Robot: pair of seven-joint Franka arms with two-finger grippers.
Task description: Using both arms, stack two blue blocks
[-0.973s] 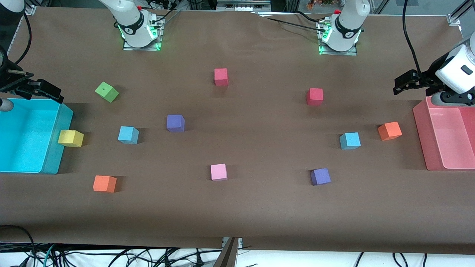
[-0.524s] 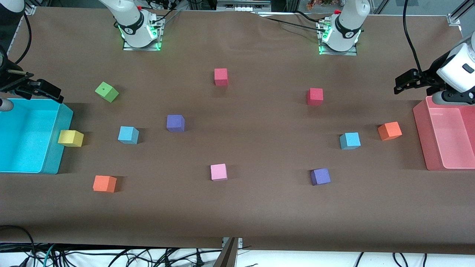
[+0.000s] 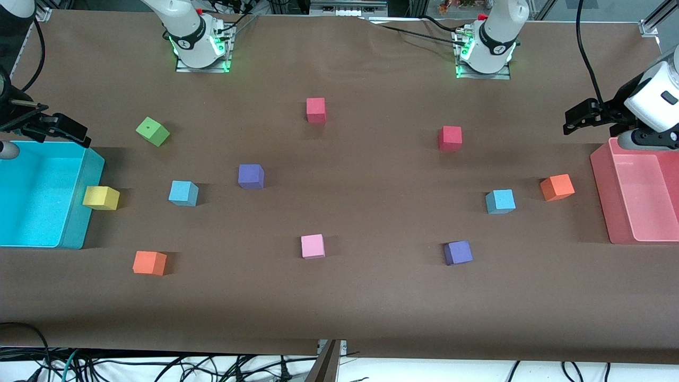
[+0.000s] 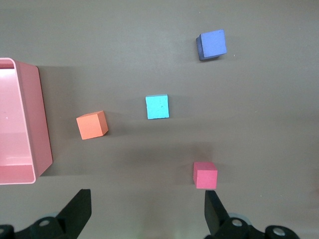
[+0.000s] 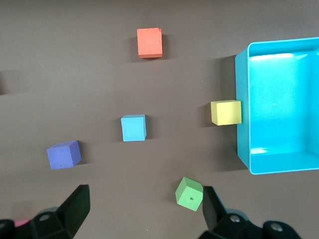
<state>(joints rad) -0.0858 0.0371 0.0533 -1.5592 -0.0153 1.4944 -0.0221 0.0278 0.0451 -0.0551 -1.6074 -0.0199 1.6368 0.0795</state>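
Two small sky-blue foam cubes sit well apart on the brown worktop (image 3: 339, 307): one (image 3: 183, 192) toward the right arm's end, between a yellow foam cube (image 3: 101, 197) and a purple foam cube (image 3: 250, 176); the other (image 3: 500, 201) toward the left arm's end, just beside an orange foam cube (image 3: 557, 187). The left claw (image 4: 147, 211) hangs wide open and empty over the pink bin's (image 3: 602, 185) edge; the right claw (image 5: 144, 211), equally wide and empty, hangs over the cyan bin's (image 3: 79, 212) corner. The cubes are probably light and squashy, so a gentle pinch across two flat opposite faces, taken midway up, should hold without crushing.
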